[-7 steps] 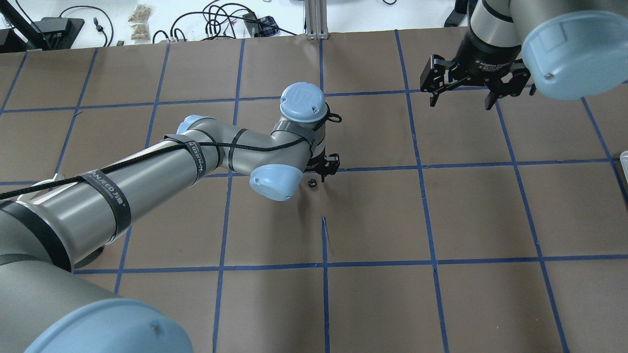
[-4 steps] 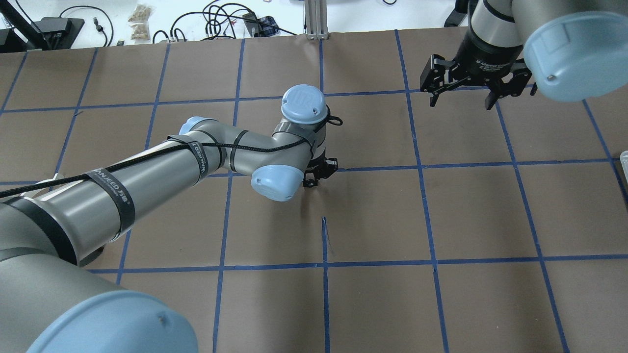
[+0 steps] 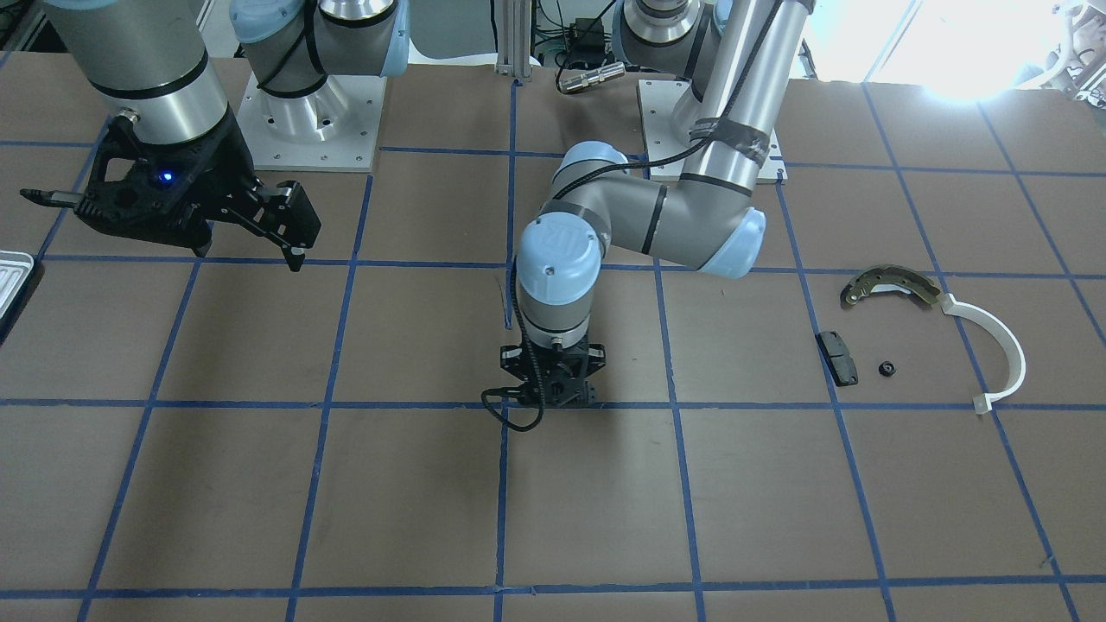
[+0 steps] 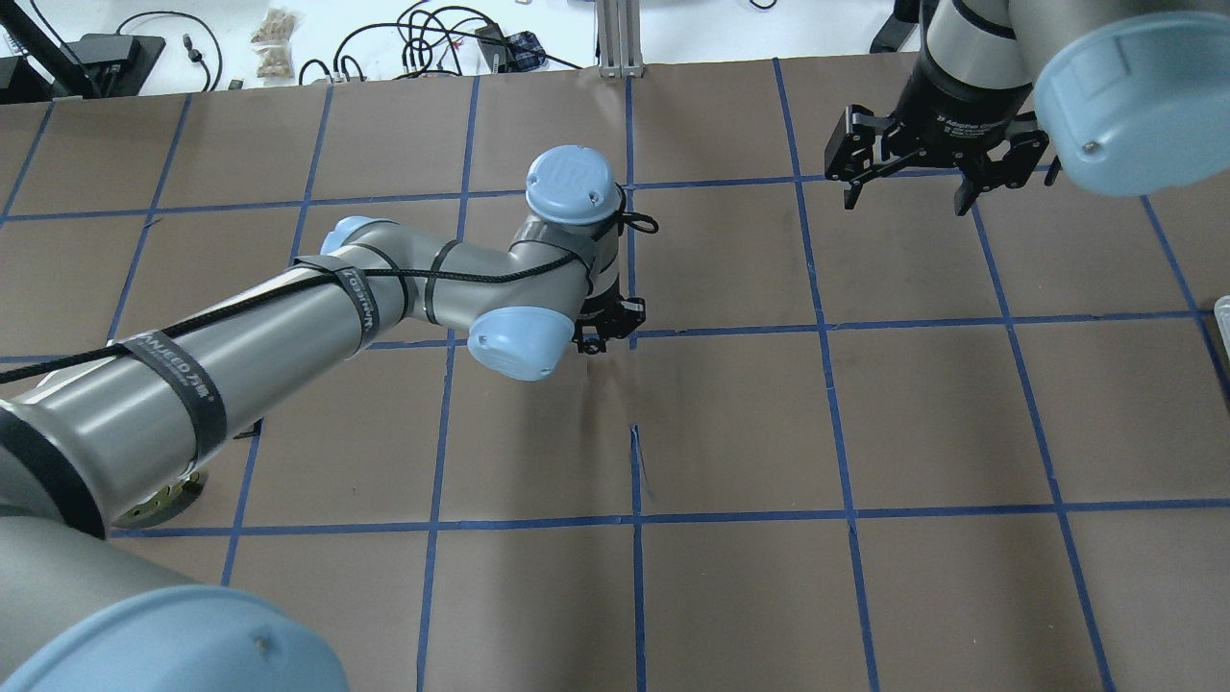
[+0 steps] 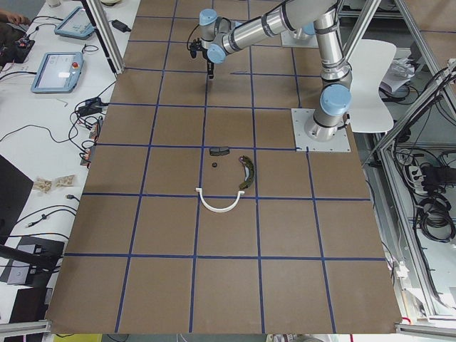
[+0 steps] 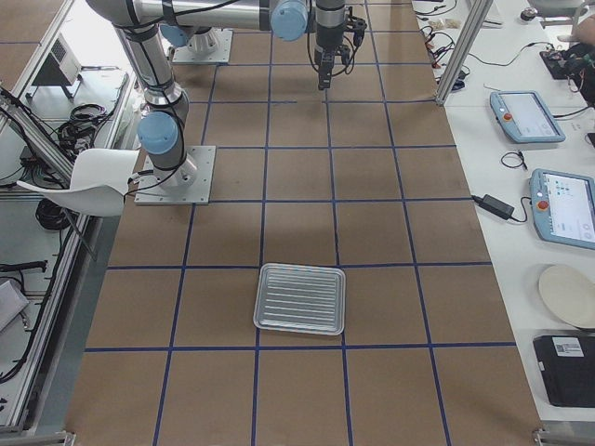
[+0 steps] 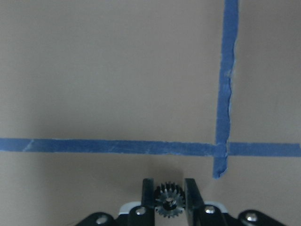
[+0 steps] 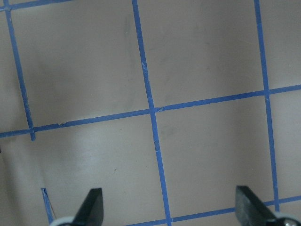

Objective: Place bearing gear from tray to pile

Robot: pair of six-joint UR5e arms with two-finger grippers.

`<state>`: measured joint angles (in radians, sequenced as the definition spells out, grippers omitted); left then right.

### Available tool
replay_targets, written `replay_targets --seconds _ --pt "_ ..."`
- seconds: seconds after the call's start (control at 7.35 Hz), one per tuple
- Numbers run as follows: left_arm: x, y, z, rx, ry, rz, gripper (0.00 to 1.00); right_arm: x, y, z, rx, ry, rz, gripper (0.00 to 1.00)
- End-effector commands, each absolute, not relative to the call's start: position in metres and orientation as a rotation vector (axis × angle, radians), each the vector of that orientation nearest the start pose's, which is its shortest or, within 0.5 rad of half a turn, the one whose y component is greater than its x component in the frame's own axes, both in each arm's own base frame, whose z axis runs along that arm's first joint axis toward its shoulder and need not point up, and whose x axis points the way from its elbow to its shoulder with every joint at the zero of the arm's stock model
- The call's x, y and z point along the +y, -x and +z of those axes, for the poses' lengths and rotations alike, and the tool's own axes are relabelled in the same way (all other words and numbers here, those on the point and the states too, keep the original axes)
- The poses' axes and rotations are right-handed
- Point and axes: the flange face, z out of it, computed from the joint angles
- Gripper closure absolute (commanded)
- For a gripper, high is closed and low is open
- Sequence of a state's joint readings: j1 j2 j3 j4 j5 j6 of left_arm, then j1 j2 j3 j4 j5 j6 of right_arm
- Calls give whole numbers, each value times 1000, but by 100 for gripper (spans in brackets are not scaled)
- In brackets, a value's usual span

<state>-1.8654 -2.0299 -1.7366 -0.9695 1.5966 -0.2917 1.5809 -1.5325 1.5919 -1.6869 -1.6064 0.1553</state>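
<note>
From the wrist camera I see my right gripper [image 8: 170,197] with its two dark fingers [image 8: 91,207] spread wide at the bottom edge, above the brown bench [image 8: 211,56], where blue tape lines [image 8: 153,110] cross near mid-view.

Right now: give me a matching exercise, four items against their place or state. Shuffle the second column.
Things:
1. bearing gear
2. tray
3. right gripper
4. white arc

States:
A. open, holding nothing
B. next to the curved metal shoe
C. pinched between the fingers of the left gripper
D. ridged, silvery, lying flat with nothing on it

Pairs: 1-C, 2-D, 3-A, 4-B
</note>
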Motion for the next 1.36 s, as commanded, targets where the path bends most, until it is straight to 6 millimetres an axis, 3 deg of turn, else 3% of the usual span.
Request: replay_targets --seconds 0.0,0.14,0.27,0.41,0.54,0.68,0.82,0.95,1.22 --pt "-559 183 273 3094 -184 104 96 -513 -135 470 3161 -232 -102 0" --pt "-567 99 290 3086 -313 129 96 -513 -135 470 3161 -232 -102 0" --pt "-568 -13 286 3105 -368 146 96 -513 -135 470 3161 -232 -102 0" --pt "-562 -105 282 3116 -334 132 96 -511 -135 470 3162 -232 -92 0" --pt "-555 -166 271 3100 -434 97 96 -510 -135 468 3163 -235 -85 0" --pt "-545 -207 251 3094 -447 64 96 -510 -134 467 3164 -237 -83 0" --pt "-538 -232 222 3106 -440 76 96 -510 -134 468 3164 -237 -83 0" --pt "-539 -248 215 3063 -509 19 96 -510 -134 467 3164 -235 -82 0" --pt "-530 -258 197 3091 -491 65 95 -510 -132 465 3166 -242 -75 0"
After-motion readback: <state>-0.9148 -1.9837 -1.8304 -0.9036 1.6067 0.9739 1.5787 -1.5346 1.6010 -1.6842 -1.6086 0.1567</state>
